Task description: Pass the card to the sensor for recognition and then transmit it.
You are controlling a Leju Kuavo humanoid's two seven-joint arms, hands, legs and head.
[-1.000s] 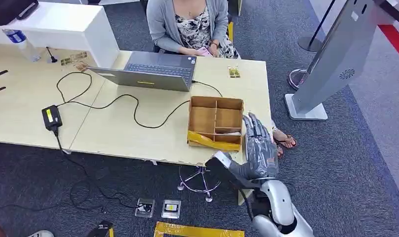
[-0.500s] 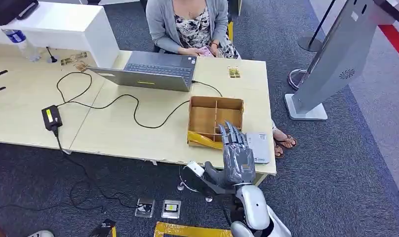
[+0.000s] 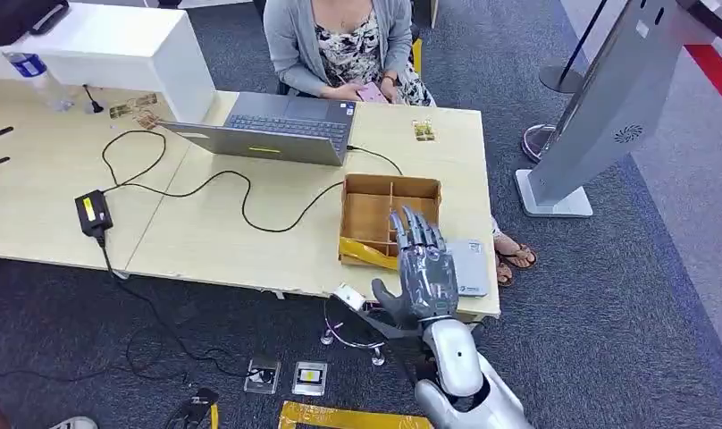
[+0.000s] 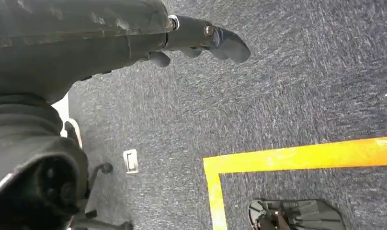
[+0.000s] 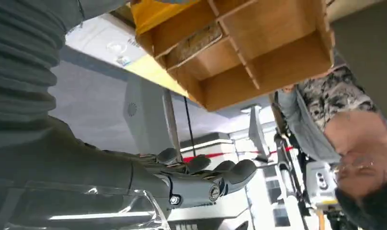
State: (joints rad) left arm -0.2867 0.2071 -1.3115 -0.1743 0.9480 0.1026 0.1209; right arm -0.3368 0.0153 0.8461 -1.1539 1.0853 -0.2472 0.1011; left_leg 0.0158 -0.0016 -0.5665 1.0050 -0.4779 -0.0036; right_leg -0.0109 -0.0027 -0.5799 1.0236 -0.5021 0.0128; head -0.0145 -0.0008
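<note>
the right robot hand has edged a little farther in over the divided cardboard box since a moment ago, fingers spread wide, holding nothing. the grey sensor lies flat on the bench, just right of the hand. the left robot hand hangs over carpet, its fingers loosely apart and empty.

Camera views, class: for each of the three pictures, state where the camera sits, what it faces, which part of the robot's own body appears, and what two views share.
Head view: high on the robot, facing forward and down at the table; right hand over the cardboard tray.
Left wrist view: behind the hanging left hand, facing the carpet and yellow floor tape.
Right wrist view: behind the right hand, turned, facing the tray and the seated person.
Shared: head and right wrist views both show tray and person.
</note>
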